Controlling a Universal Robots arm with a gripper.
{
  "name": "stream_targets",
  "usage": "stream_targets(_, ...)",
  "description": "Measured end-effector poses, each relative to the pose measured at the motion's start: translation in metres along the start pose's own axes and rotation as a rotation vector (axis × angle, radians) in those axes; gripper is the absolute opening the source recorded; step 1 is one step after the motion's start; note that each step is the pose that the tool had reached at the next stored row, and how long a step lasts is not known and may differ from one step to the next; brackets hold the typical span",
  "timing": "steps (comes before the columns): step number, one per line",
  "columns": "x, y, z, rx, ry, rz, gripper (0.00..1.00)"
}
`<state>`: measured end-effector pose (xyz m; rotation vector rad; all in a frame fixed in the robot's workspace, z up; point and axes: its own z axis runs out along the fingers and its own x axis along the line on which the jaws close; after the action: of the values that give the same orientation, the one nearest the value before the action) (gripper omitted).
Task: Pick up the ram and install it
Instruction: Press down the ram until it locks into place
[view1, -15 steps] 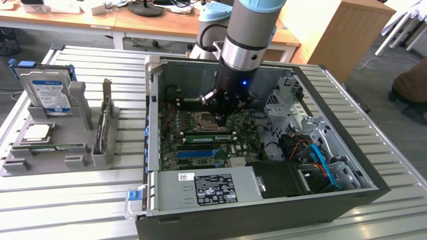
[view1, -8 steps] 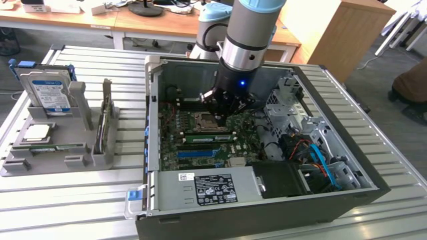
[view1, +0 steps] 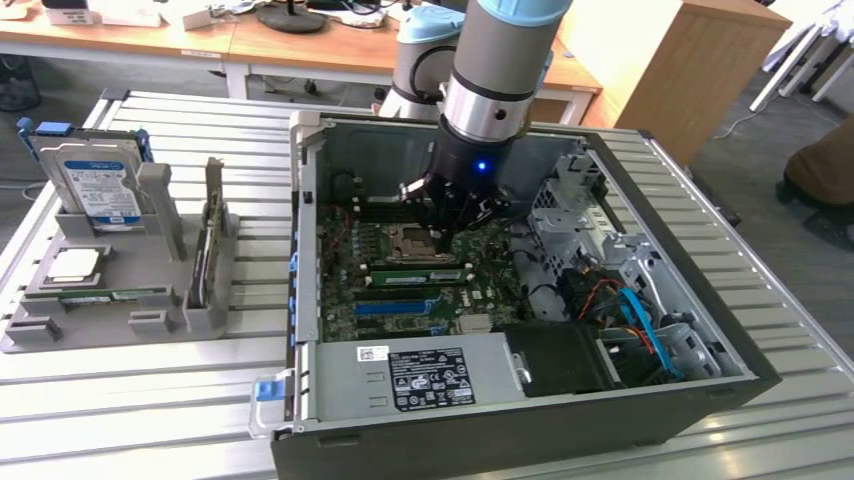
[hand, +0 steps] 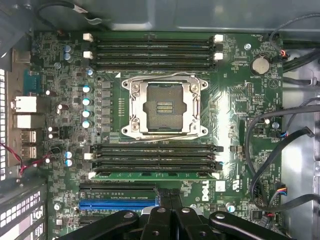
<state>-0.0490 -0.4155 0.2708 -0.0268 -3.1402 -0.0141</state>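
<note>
The ram (hand: 154, 175) sits in the grey tray, left of the computer case in the exterior view. The arm (view1: 497, 90) stands vertical at centre frame in the exterior view, reaching down into the open computer case (view1: 694, 390). Its jaws are pressed together, holding nothing, just above the board.

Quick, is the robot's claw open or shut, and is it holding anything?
Gripper: shut, holding nothing, above the motherboard. The ram sits in the grey tray.
</note>
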Motion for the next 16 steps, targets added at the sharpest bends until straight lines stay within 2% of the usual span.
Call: stream_targets(16, 0.0003, 0.0, 0.0, 0.0, 0.0007, -0.022, 0.11)
